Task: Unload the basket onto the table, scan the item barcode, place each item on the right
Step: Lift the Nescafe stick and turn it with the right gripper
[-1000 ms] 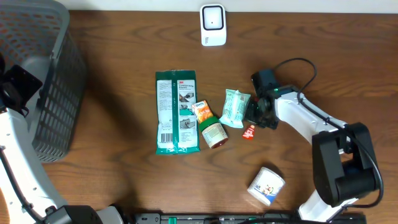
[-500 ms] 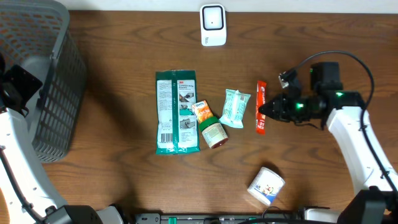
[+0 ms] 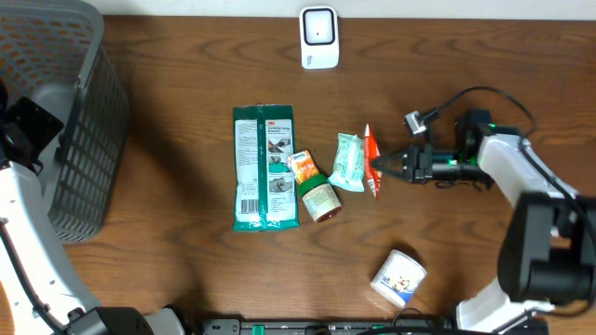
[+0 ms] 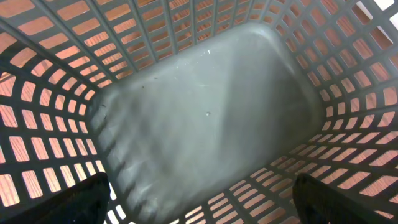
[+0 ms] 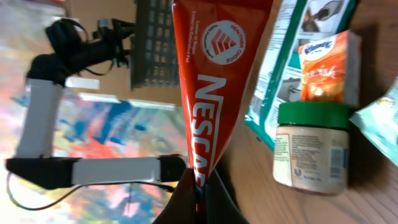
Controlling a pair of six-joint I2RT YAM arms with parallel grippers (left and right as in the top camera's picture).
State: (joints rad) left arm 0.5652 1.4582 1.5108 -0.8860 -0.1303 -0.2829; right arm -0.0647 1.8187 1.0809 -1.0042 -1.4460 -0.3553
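**red sachet pinched beside the pile, basket waiting at the left**

a dark wooden desk (image 3: 168,279) fills the overhead view. its biggest load is a grey slatted basket (image 3: 56,121) at the far left edge. the left wrist camera looks straight down into it, and the left fingers (image 4: 68,205) stand wide apart at the bottom corners of that view with nothing between them.

near the middle of the desk lies a long green packet (image 3: 265,167), flat, label up. a white scanner (image 3: 318,37) stands at the far edge, well apart from the pile. a white tub (image 3: 399,277) lies on its side near the front edge. a jar with a green lid (image 3: 319,199) lies on its side touching the green packet, with a small orange packet (image 3: 302,166) just above it. a pale green sachet (image 3: 351,161) lies just to their right.

the right fingers (image 3: 391,167) reach in from the right and are clamped on the middle of a slim red nescafe sachet (image 3: 372,160). it is held edge-on just beside the pale green sachet. whether it touches the desk cannot be told.
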